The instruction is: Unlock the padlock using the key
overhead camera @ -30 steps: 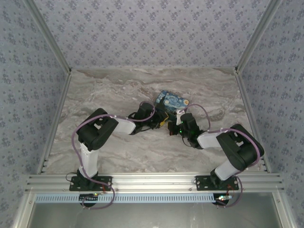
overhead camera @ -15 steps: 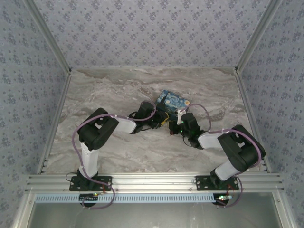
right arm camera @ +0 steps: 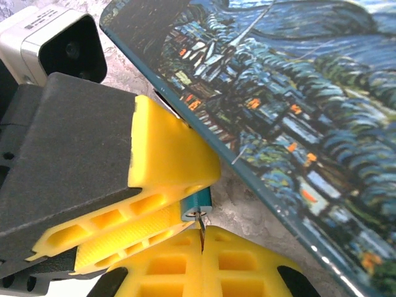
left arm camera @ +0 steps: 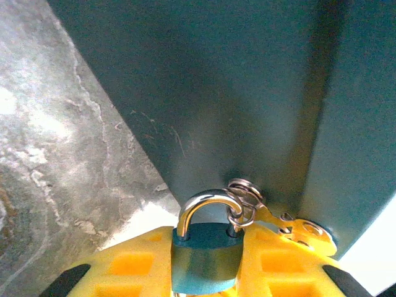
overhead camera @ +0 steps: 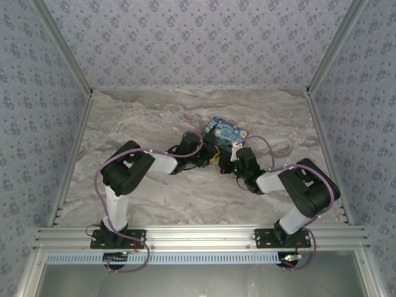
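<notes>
**Padlock clamp tightened; key tip at the lock's underside**

Top external: left gripper [overhead camera: 209, 156] and right gripper [overhead camera: 229, 162] meet just in front of the box [overhead camera: 224, 132]. Over the last second my right arm's elbow has swung slightly inward, while both hands barely shifted.

Left wrist: the left gripper has narrowed and now pinches the padlock [left arm camera: 205, 257] by its blue body. The shackle [left arm camera: 207, 205] points up, threaded through small rings [left arm camera: 244, 197] against the box wall.

Right wrist: my right gripper's fingers are pressed together on the key [right arm camera: 201, 228]. Its tip touches the padlock's underside, but I cannot tell whether it has entered.

Judgement: with the lock now steadied, insertion is the step in hand. The blade must stay square, or the tip will skate off.
</notes>
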`<move>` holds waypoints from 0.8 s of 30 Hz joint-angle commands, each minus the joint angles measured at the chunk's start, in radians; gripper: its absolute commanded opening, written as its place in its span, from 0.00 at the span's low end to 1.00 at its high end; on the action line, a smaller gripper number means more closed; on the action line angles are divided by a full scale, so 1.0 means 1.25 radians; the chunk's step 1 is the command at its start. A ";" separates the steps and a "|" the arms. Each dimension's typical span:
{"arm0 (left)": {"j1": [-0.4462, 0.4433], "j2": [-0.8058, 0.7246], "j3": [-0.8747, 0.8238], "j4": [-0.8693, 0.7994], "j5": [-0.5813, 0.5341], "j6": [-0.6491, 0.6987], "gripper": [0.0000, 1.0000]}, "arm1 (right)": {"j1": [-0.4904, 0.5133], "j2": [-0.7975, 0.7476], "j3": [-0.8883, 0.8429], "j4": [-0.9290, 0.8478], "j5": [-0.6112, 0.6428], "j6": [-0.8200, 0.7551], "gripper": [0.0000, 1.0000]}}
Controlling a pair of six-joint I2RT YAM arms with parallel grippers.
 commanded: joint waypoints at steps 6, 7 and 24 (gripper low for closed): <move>-0.030 0.020 0.001 -0.039 0.056 -0.004 0.24 | -0.010 0.023 0.044 0.110 0.005 0.027 0.00; -0.031 0.019 0.001 -0.039 0.056 -0.004 0.24 | -0.011 0.026 0.045 0.114 0.005 0.029 0.00; 0.021 -0.161 -0.043 -0.148 -0.008 0.132 0.63 | -0.013 0.046 0.000 0.142 0.009 0.078 0.00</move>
